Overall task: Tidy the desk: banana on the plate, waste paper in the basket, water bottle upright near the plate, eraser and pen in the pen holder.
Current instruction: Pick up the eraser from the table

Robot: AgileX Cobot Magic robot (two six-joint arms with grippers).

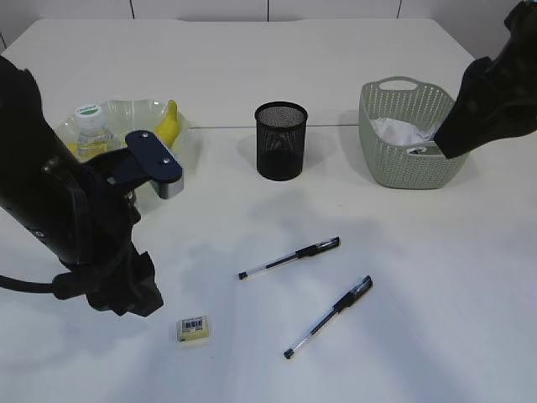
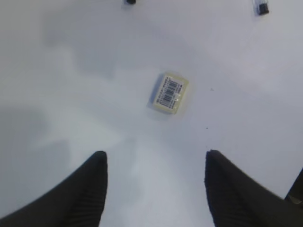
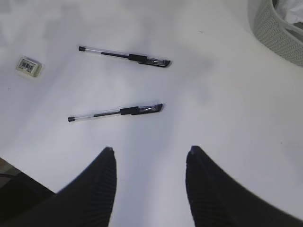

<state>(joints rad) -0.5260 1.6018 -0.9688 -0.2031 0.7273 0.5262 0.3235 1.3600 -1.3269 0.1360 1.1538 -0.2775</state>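
Eraser (image 2: pixel 169 92) was what the left arm seemed lined up for: it lay flat on the bench (image 1: pixel 419 336), barcode label up, well in front of the pen holder (image 1: pixel 281 140). Left gripper (image 2: pixel 156 189) hovered over it with fingers (image 2: pixel 90 189) spread apart and nothing between them, eraser just ahead of the gap, so I'd guess a straight drop and pinch was the plan.

Two pens (image 1: pixel 289 258) (image 1: pixel 329 316) lay loose on the bench between the eraser and the pen holder, slanted, not touching each other. Right gripper (image 3: pixel 150 189) hung high up, well to the right of them, fingers (image 3: pixel 94 189) also apart and empty.

Left of the pen holder, the banana (image 1: pixel 170 124) already sat on the plate (image 1: pixel 134 111), and the water bottle (image 1: pixel 91 128) stood there too, partly hidden by the left arm. Right of the holder, the basket (image 1: pixel 409 134) had white paper (image 1: pixel 398 130) in it. Nothing looked in the way of the eraser; the pens sat clear of it.
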